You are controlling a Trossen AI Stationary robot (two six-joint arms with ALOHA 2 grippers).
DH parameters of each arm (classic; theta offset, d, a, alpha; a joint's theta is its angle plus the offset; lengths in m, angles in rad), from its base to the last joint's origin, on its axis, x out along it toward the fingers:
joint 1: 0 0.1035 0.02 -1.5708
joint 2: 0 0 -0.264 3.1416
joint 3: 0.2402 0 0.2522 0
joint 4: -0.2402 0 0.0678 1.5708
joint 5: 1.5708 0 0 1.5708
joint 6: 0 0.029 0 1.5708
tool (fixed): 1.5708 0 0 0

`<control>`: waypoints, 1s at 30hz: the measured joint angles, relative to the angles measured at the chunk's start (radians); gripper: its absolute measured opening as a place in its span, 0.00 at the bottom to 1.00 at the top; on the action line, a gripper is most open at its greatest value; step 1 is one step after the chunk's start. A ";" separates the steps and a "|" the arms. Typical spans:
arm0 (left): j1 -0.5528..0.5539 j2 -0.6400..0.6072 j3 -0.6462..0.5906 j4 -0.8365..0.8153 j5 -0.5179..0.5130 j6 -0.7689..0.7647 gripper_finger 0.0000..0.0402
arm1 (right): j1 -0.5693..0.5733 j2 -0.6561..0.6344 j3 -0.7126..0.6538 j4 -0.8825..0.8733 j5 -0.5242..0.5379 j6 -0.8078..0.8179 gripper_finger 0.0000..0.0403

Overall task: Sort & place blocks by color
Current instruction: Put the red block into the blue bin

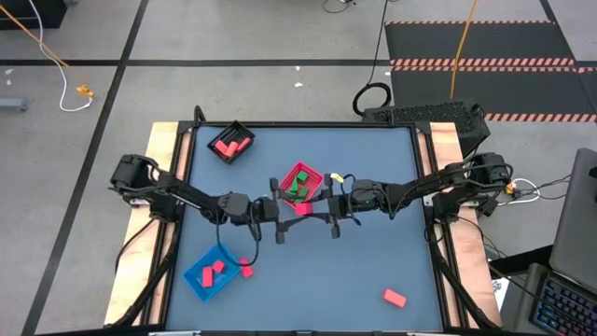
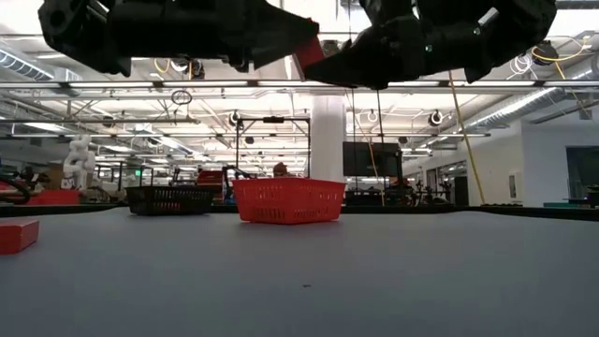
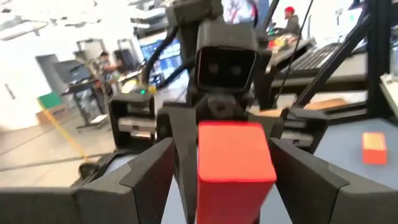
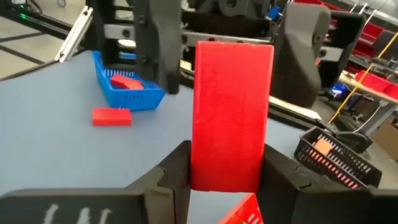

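Fingers of our right gripper (image 4: 225,177) clamped a red block (image 4: 231,112) upright above the table (image 1: 373,252), near the red tray (image 1: 300,183); our left gripper (image 3: 230,168) stood wide around it. We judged a handover underway: left closes next.

No legible text, label, brand, number or sign can be made out in any view; distant screens and markings are too blurred.
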 joint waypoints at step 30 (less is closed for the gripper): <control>-0.053 -0.158 0.010 -0.367 -0.050 -0.033 0.32 | -0.014 -0.002 0.000 -0.100 0.208 0.075 0.64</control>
